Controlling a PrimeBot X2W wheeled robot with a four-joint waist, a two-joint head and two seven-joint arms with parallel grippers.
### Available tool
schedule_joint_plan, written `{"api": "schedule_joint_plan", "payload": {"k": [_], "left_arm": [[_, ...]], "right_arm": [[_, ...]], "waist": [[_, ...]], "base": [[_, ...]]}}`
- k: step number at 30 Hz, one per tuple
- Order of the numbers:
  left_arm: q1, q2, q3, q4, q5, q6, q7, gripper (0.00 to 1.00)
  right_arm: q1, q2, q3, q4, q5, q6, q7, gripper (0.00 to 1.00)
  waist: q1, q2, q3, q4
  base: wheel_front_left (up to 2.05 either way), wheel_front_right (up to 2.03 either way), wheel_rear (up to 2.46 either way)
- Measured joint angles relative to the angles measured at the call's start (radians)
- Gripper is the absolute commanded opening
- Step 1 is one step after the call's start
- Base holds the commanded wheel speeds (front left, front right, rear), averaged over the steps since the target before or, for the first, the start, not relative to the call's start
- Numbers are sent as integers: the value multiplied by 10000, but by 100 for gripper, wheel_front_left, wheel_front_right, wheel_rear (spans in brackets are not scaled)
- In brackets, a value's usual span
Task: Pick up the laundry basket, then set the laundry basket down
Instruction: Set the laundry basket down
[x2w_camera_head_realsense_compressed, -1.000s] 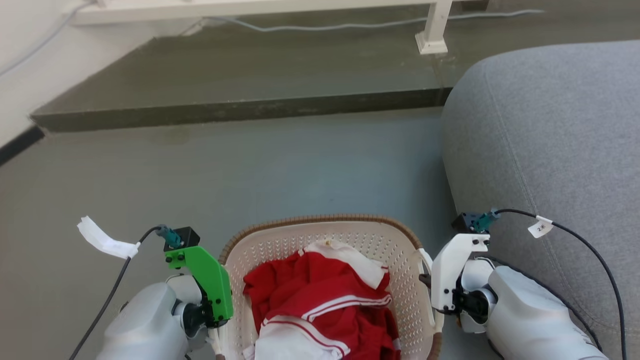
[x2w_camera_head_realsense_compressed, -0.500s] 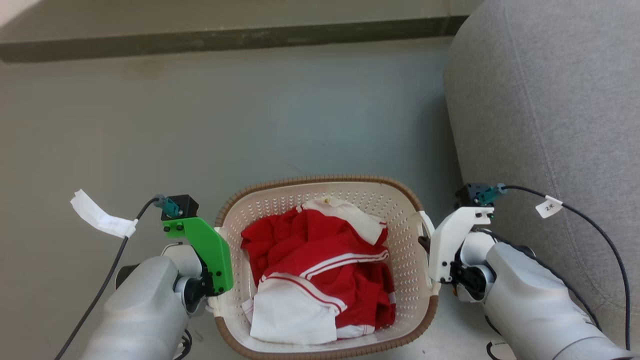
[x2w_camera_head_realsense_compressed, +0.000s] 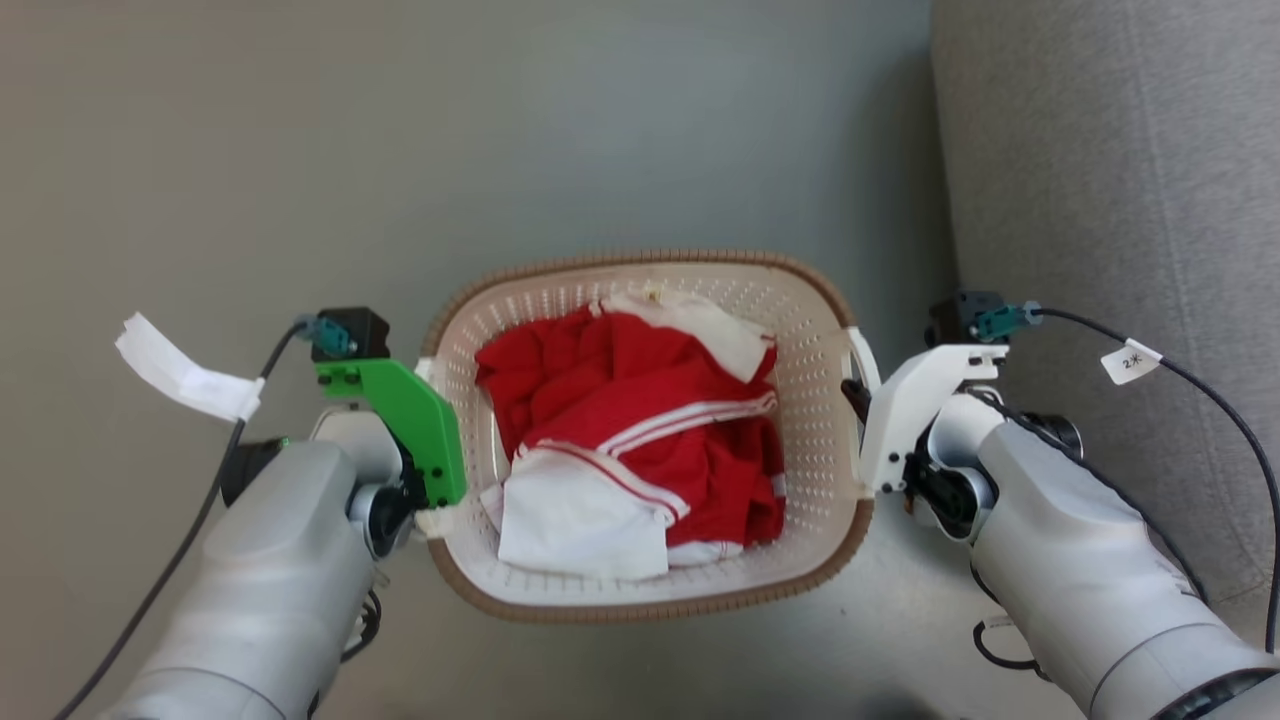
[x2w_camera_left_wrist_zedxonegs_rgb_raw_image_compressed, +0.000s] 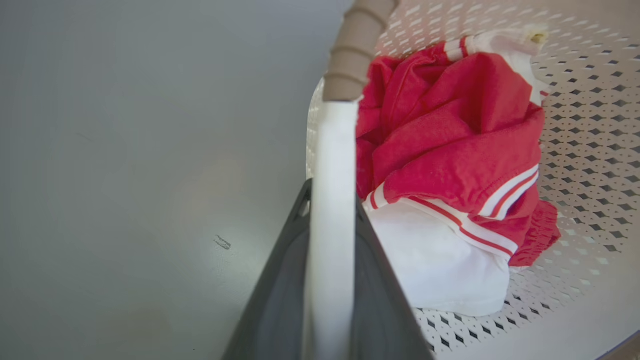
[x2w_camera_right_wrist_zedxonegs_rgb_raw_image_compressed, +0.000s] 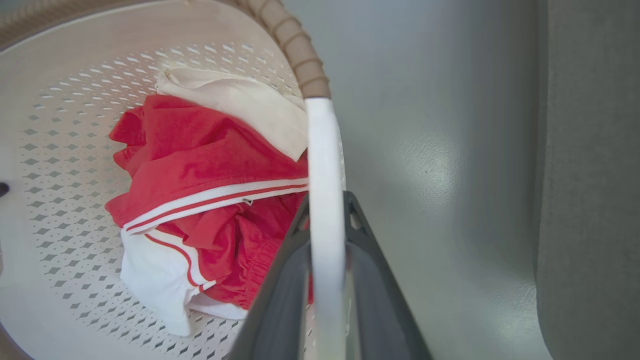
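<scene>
The laundry basket (x2w_camera_head_realsense_compressed: 640, 262), cream perforated plastic with a brown woven-look rim, sits in the middle of the head view between my two arms. It holds red and white clothes (x2w_camera_head_realsense_compressed: 630, 440). My left gripper (x2w_camera_head_realsense_compressed: 428, 455), under its green bracket, is shut on the basket's left white handle (x2w_camera_left_wrist_zedxonegs_rgb_raw_image_compressed: 332, 150); dark fingers (x2w_camera_left_wrist_zedxonegs_rgb_raw_image_compressed: 372, 280) flank that handle in the left wrist view. My right gripper (x2w_camera_head_realsense_compressed: 860, 415) is shut on the right white handle (x2w_camera_right_wrist_zedxonegs_rgb_raw_image_compressed: 322, 145), its fingers (x2w_camera_right_wrist_zedxonegs_rgb_raw_image_compressed: 370, 280) on either side. Whether the basket's base touches the floor is hidden.
A grey sofa (x2w_camera_head_realsense_compressed: 1120, 200) stands close on the right, just beyond my right arm. Smooth grey floor (x2w_camera_head_realsense_compressed: 300, 150) stretches ahead and to the left. Black cables with white tags (x2w_camera_head_realsense_compressed: 180, 370) (x2w_camera_head_realsense_compressed: 1130, 360) trail from both wrists.
The head camera has tilted down: the step and white furniture leg have left the picture and the whole basket now shows. Both grippers stay shut on the handles.
</scene>
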Motion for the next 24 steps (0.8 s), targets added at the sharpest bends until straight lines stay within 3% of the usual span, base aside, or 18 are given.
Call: {"api": "schedule_joint_plan", "payload": {"k": [24], "left_arm": [[-1301, 2, -180, 35, 621, 159, -1553, 0]], "right_arm": [[-1017, -186, 144, -79, -535, 109, -1532, 0]], "waist": [[0, 0, 2845, 433]], "base": [[0, 0, 0]]}}
